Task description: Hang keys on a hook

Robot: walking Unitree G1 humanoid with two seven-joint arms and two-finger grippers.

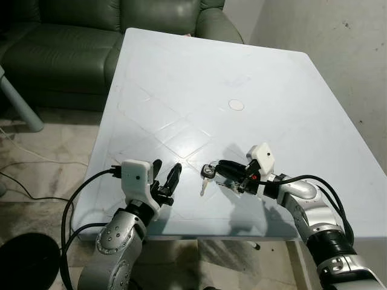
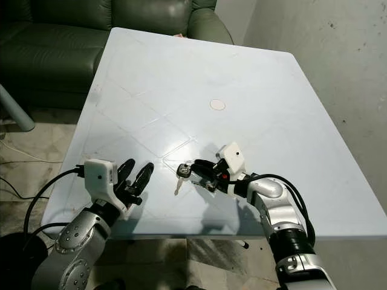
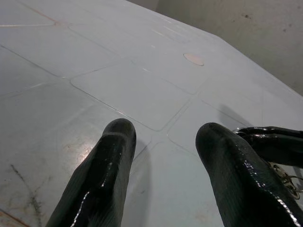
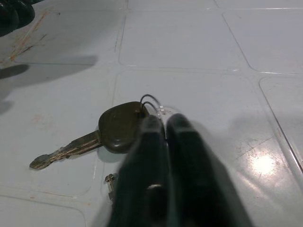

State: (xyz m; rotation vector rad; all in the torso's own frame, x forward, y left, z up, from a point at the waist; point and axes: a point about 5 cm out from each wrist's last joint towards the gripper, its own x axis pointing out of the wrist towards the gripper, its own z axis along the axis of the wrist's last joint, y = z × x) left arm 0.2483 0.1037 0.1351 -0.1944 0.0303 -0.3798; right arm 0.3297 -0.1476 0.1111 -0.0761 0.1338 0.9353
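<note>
Right end effector [image 4: 158, 125] first, closest to the lens in its wrist view: its two black fingers are pressed together down at the key ring, and they look to be pinching the wire loop of the keys [image 1: 207, 174] right at the dark plastic key head. I judge that as a grip low on the ring so the bunch can come up off the counter [image 1: 181, 78] in one piece, with the blade trailing free. One key with a black head and a worn metal blade lies flat on the white plastic surface, its blade pointing away from the fingertips toward the left arm's side; a small metal piece sits just beside the fingers, too small to name. So one clear key, maybe a second bit on the ring.

Over to the left end effector [image 1: 165, 178]: two fingers spread apart, nothing between them, hovering over the counter's near edge just across from the key. It seems parked as a spare, ready to steady things if needed.

Beyond both end effectors, one small round cap [image 1: 236, 104] marks the counter's middle, and one dark green sofa [image 1: 72, 42] stands past the far edge.
</note>
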